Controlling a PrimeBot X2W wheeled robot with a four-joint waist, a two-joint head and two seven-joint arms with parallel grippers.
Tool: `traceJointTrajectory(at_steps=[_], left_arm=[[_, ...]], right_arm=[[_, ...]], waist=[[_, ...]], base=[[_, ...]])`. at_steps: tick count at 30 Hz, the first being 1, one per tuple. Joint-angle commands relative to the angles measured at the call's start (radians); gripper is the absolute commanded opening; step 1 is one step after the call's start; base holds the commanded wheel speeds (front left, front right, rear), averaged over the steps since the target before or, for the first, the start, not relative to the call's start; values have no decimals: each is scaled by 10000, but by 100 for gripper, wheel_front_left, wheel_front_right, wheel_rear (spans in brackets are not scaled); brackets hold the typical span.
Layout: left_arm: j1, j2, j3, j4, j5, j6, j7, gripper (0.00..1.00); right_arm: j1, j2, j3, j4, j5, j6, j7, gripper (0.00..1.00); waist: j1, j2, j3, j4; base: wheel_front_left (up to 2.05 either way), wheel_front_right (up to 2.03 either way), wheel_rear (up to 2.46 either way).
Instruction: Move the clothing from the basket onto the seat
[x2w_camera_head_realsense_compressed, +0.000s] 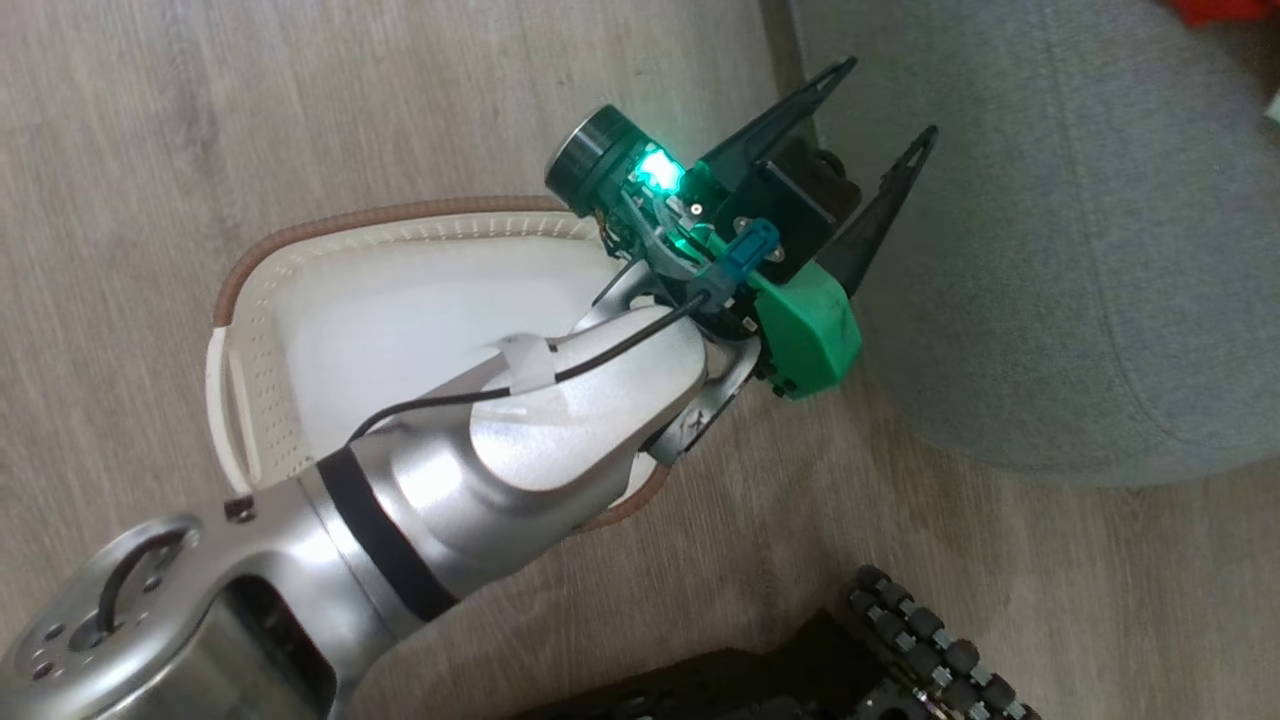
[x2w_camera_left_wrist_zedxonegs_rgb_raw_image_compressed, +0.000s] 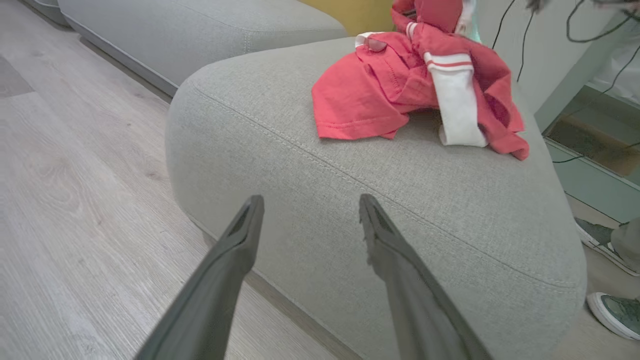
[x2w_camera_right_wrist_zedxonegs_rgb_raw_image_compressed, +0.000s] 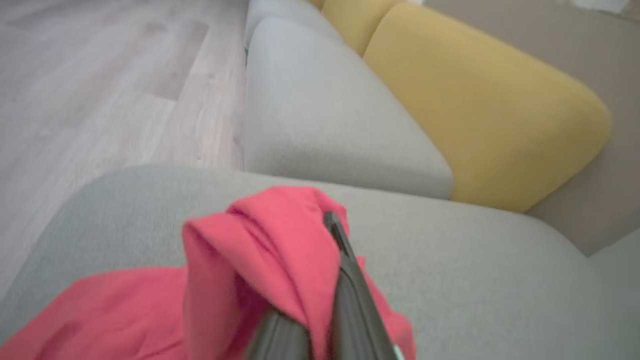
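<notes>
The cream basket (x2w_camera_head_realsense_compressed: 262, 330) with a brown rim lies on the floor under my left forearm, and the part of its white liner that shows is bare. My left gripper (x2w_camera_head_realsense_compressed: 890, 97) is open and holds nothing, at the near edge of the grey seat (x2w_camera_head_realsense_compressed: 1050, 250). In the left wrist view the left gripper (x2w_camera_left_wrist_zedxonegs_rgb_raw_image_compressed: 310, 200) points at the seat (x2w_camera_left_wrist_zedxonegs_rgb_raw_image_compressed: 400, 210), where red clothing (x2w_camera_left_wrist_zedxonegs_rgb_raw_image_compressed: 415, 85) with white stripes lies in a heap, its top drawn upward. My right gripper (x2w_camera_right_wrist_zedxonegs_rgb_raw_image_compressed: 332, 222) is shut on a fold of the red clothing (x2w_camera_right_wrist_zedxonegs_rgb_raw_image_compressed: 260, 240) above the seat (x2w_camera_right_wrist_zedxonegs_rgb_raw_image_compressed: 475, 260).
A second grey cushion (x2w_camera_right_wrist_zedxonegs_rgb_raw_image_compressed: 320, 110) and a yellow cushion (x2w_camera_right_wrist_zedxonegs_rgb_raw_image_compressed: 480, 100) lie beyond the seat. A person's shoes (x2w_camera_left_wrist_zedxonegs_rgb_raw_image_compressed: 615, 310) stand by the seat's far corner, with cables on the wall behind. My wheeled base (x2w_camera_head_realsense_compressed: 930, 640) is at the bottom, on the wood floor (x2w_camera_head_realsense_compressed: 200, 120).
</notes>
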Motion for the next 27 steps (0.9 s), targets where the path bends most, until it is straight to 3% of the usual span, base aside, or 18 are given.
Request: traceJointTrajectory(at_steps=[1, 3, 4, 5, 9, 11, 12, 13, 21, 27], left_arm=[[-404, -94, 72, -253, -103, 88, -125, 100], [-470, -94, -32, -191, -269, 141, -210, 100], [-495, -94, -78, -160, -351, 159, -255, 100], [-521, -94, -119, -139, -431, 178, -294, 100], [-618, -94, -257, -84, -698, 254, -441, 100], [-654, -94, -311, -54, -801, 287, -501, 100], [-663, -94, -335, -32, -847, 299, -530, 100], [-662, -94, -357, -2, -893, 307, -562, 100], [-557, -95, -454, 272, -1264, 308, -815, 100], [-51, -95, -302, 677, -1548, 302, -1099, 100]], right_arm=[[1, -462, 560, 229, 250, -4, -63, 0], [-188, -428, 1397, 725, 704, -4, 253, 0], [-224, -393, 1876, 883, 977, -4, 733, 11], [-274, -423, 2379, 871, 1230, -4, 1131, 35], [-579, -837, 3835, 810, 2260, -4, 2248, 46], [-754, -1020, 4342, 779, 2725, -4, 2535, 65], [-832, -1088, 4567, 772, 2946, -4, 2648, 87], [-899, -1145, 4788, 772, 3147, -4, 2762, 100], [-1388, -1341, 6345, 856, 4059, -4, 2938, 100], [-1617, -1523, 7684, 471, 4080, -4, 2451, 100]], waist=[[-3, 1, 31, 79], [-3, 1, -21, 104], [-3, 1, -66, 118], [-3, 1, -103, 129], [-3, 1, -235, 183], [-3, 1, -279, 199], [-3, 1, -305, 203], [-3, 1, -348, 202], [-3, 1, -976, 119], [-3, 1, -2024, 17]], base=[[0, 0, 0], [0, 0, 0], [0, 0, 0], [0, 0, 0], [0, 0, 0], [0, 0, 0], [0, 0, 0], [0, 0, 0], [0, 0, 0], [0, 0, 0]])
